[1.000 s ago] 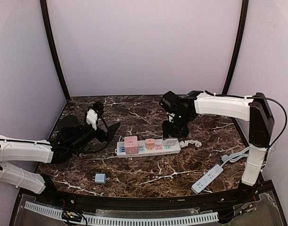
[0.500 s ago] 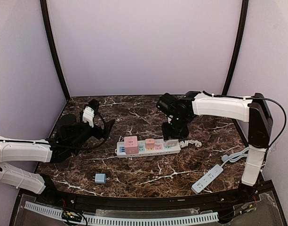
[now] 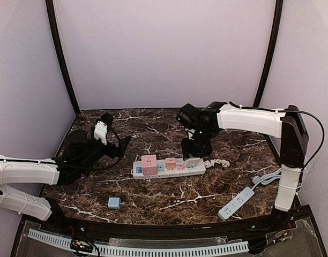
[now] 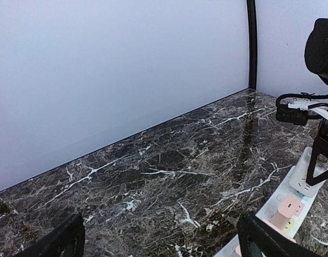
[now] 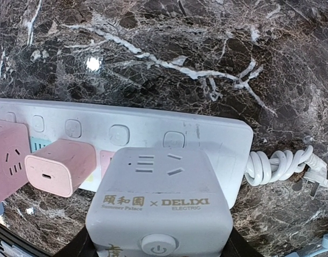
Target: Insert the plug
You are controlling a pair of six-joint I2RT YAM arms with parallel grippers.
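Observation:
My right gripper [image 3: 194, 154] is shut on a grey-white cube plug [image 5: 158, 203] with a power button on its near face. The cube [image 3: 193, 162] stands over the right end of the white power strip [image 3: 169, 169]; I cannot tell whether its prongs are in the socket. In the right wrist view the strip [image 5: 223, 134] lies right behind the cube, and the black fingers [image 5: 81, 249] show only at the cube's lower corners. My left gripper [image 3: 120, 145] hovers open and empty left of the strip, its fingers [image 4: 57, 243] wide apart over bare marble.
A pink cube [image 3: 149, 164] and a small pink charger [image 3: 171, 163] sit plugged into the strip. Its coiled cord [image 5: 279, 166] lies at the right end. A small blue plug [image 3: 114, 202] lies near the front left. A second white strip [image 3: 236, 202] lies front right.
My right arm has barely moved with the cube plug still held. My left gripper drew back a little from the strip, then stayed still.

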